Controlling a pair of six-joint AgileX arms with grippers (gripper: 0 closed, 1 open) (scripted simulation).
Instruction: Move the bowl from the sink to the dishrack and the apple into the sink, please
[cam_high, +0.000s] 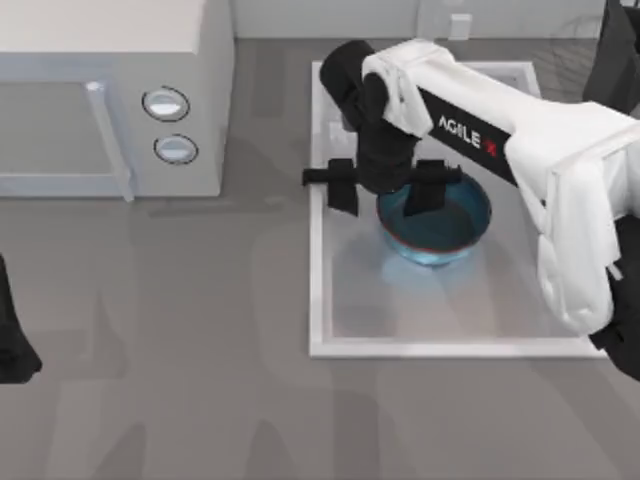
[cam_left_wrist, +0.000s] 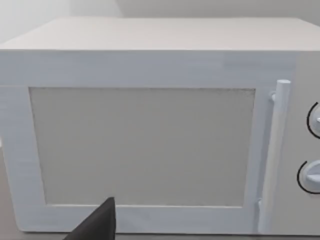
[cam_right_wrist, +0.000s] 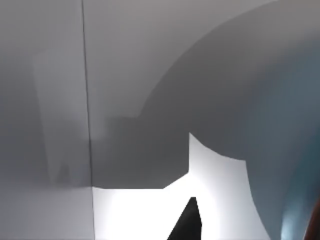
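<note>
Your right gripper (cam_high: 385, 188) hangs with fingers spread across the far-left rim of the blue bowl (cam_high: 440, 228), which sits in the sink (cam_high: 320, 300). It looks rigid and slick; pinch its rim.

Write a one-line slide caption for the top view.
Right end effector open astride the blue bowl's rim, inside the sink.

Right arm stretched leftward, tool (cam_high: 385, 190) spread wide; left arm (cam_high: 12, 340) parked at left edge.

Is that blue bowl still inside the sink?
Yes. The bowl sits inside the sink's white rim, with the right tool spread over its edge.
</note>
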